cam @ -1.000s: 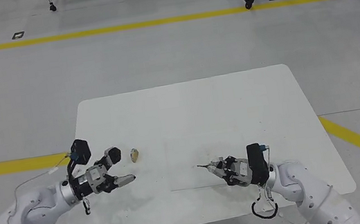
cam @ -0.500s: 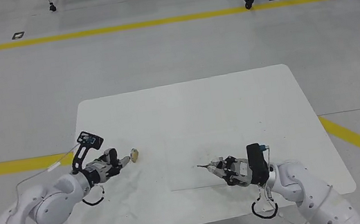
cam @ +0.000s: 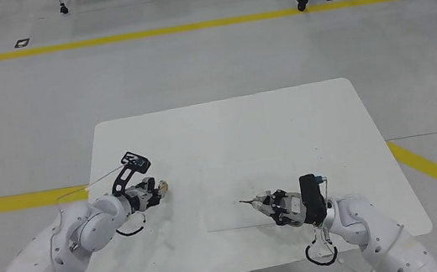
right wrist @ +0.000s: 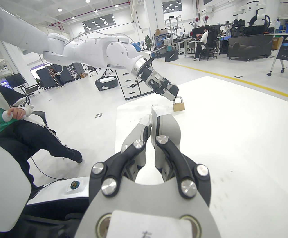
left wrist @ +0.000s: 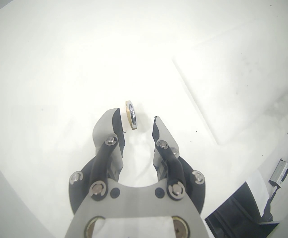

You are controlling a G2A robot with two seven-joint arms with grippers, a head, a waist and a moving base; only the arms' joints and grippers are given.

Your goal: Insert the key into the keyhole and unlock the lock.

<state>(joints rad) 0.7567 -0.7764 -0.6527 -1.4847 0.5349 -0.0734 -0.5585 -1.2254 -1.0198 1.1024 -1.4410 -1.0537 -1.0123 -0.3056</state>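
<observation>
1. The lock is a small brass padlock with a silvery shackle. It stands upright on the white table, out toward the table's 9 o'clock edge in the top view.
2. In the right wrist view the lock shows a squarish golden body with the shackle arching over its top.
3. In the left wrist view the lock is seen edge-on, as a thin golden slab with a dark, shiny band along it.
4. The left gripper sits at the lock, on its 8 o'clock side in the top view.
5. Its fingers are spread apart. The lock lies between and just past their tips, closer to one finger than the other.
6. From the right wrist view the left gripper comes down at a slant onto the shackle. I cannot tell whether the two touch.
7. The right gripper hovers near the table's middle, a little toward 6 o'clock.
8. Its fingers are pressed together on the key.
9. The key shows as a thin dark sliver sticking out of the fingertips and pointing toward 9 o'clock, at the lock.
10. Key and lock are well apart, with bare table between them.
</observation>
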